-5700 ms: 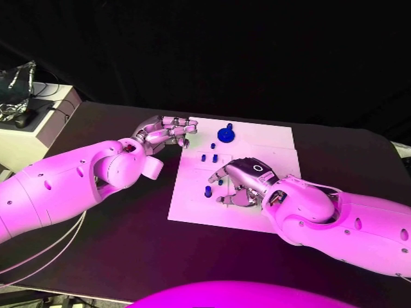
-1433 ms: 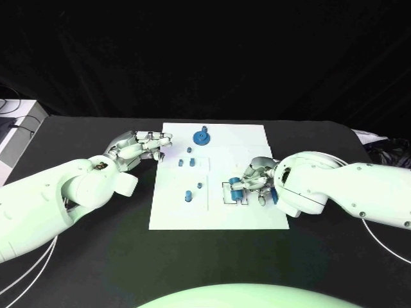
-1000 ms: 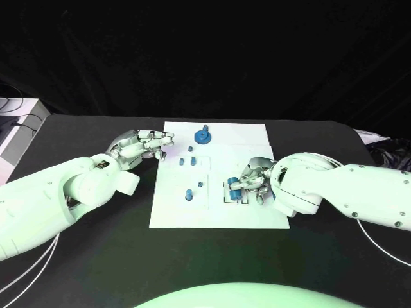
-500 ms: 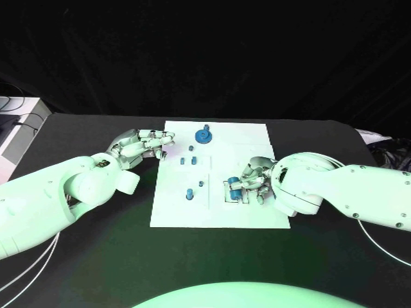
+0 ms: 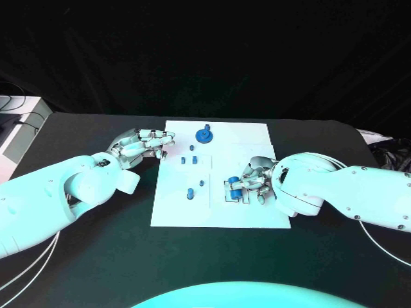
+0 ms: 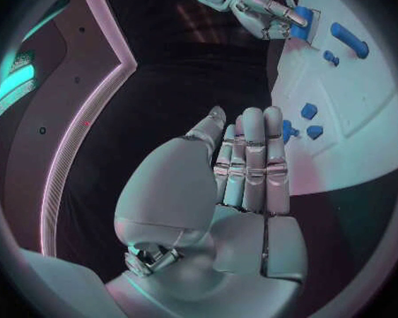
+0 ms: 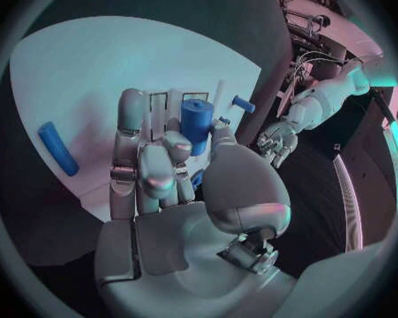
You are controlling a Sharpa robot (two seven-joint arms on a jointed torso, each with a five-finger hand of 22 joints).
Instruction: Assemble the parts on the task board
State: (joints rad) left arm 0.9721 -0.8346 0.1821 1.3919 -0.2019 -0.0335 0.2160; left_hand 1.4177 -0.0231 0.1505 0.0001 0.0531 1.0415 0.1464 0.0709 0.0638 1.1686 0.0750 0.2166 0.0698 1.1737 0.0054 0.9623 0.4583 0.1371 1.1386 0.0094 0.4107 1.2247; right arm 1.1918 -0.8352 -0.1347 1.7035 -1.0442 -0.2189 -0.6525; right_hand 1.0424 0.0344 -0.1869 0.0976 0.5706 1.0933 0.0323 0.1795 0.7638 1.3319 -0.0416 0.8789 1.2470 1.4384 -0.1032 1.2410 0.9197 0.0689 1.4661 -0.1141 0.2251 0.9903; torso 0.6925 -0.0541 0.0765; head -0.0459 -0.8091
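Observation:
The white task board (image 5: 219,212) lies mid-table. My right hand (image 5: 253,180) pinches a blue cylinder (image 5: 233,186) between thumb and fingers, low over a small rectangular frame on the board's right half. The right wrist view shows that cylinder (image 7: 196,120) upright at my right hand's (image 7: 163,177) fingertips, and a blue rod (image 7: 57,148) lying flat on the board beside them. My left hand (image 5: 146,142) hovers at the board's left edge, fingers curled together, holding nothing. A round blue part (image 5: 205,135) stands near the far edge. Several small blue pegs (image 5: 189,193) dot the board's left half.
A pale box (image 5: 6,128) with cables sits at the table's far left corner. Bare black tabletop (image 5: 104,244) surrounds the board on the near side. In the left wrist view my left hand (image 6: 243,169) is beside small blue pegs (image 6: 309,111).
My right hand has moved over to the frame and closed on the cylinder. The left hand has stayed at the board's left edge.

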